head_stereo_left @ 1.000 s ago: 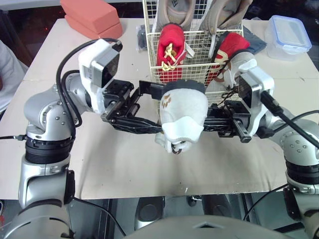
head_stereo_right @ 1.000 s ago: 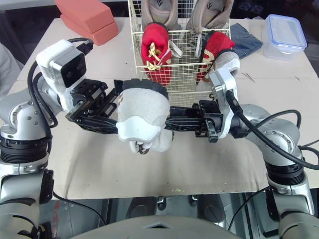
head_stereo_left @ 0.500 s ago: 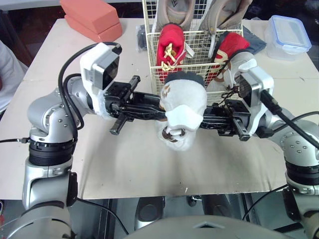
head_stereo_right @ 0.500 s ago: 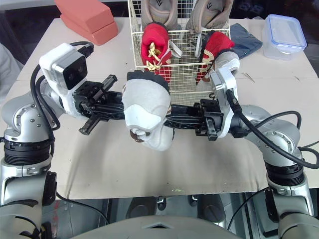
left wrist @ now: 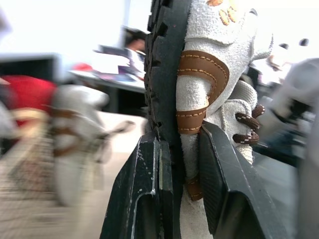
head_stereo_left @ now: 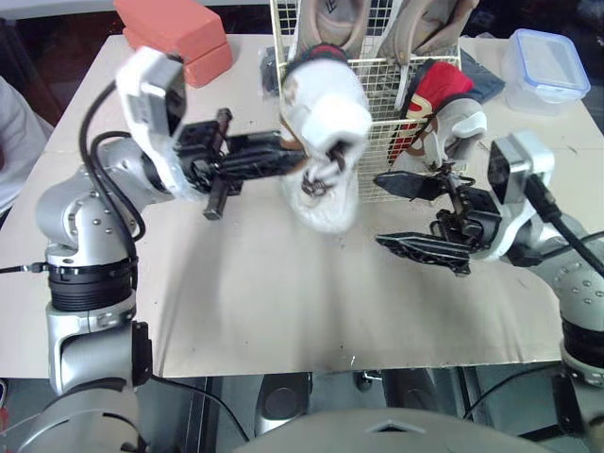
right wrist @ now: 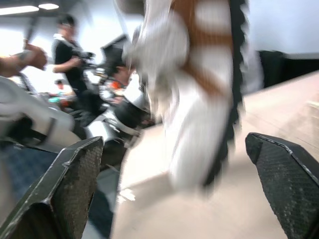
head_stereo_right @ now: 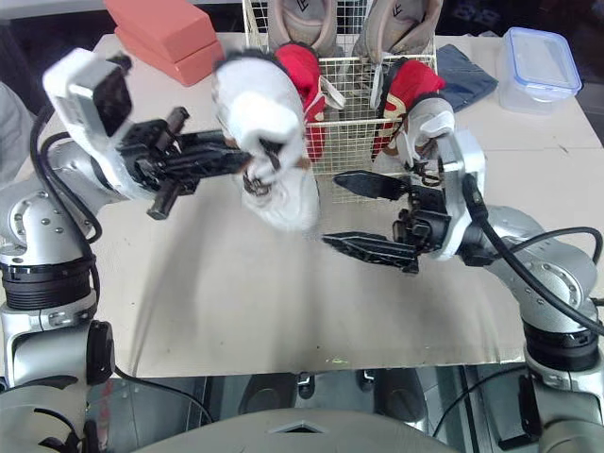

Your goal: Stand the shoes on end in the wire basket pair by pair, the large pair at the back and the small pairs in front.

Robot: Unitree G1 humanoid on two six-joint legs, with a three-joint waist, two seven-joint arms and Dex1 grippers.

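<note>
the left gripper (left wrist: 180, 139) holds the white shoe (head_stereo_left: 326, 142). its two black fingers squeeze the shoe tight. one finger (left wrist: 144, 199) presses on the black sole and the other finger presses on the fuzzy white side, next to a brown strap. the shoe has brown laces too. it hangs in the air above the table (head_stereo_left: 283, 311), not touching it. it is just in front of the wire basket (head_stereo_left: 382, 90), by the basket's left front corner. the shoe looks smeared, so i cannot tell which way its toe points.

the right gripper (head_stereo_left: 379, 209) holds nothing. its two fingers are spread wide apart. it is over the table, in front of the basket and to the right of the white shoe, and it does not touch the shoe.

the basket stands at the back of the table. two big tan shoes (head_stereo_left: 326, 19) stand on end at the back of it. a red shoe (head_stereo_right: 307, 71) stands in the front left part, and another red shoe (head_stereo_left: 434, 90) leans in the front right part.

two orange blocks (head_stereo_left: 175, 28) lie on the table, left of the basket. a clear box with a blue lid (head_stereo_left: 545, 61) sits to the right, and a dark blue cloth (head_stereo_left: 481, 85) lies between it and the basket.
</note>
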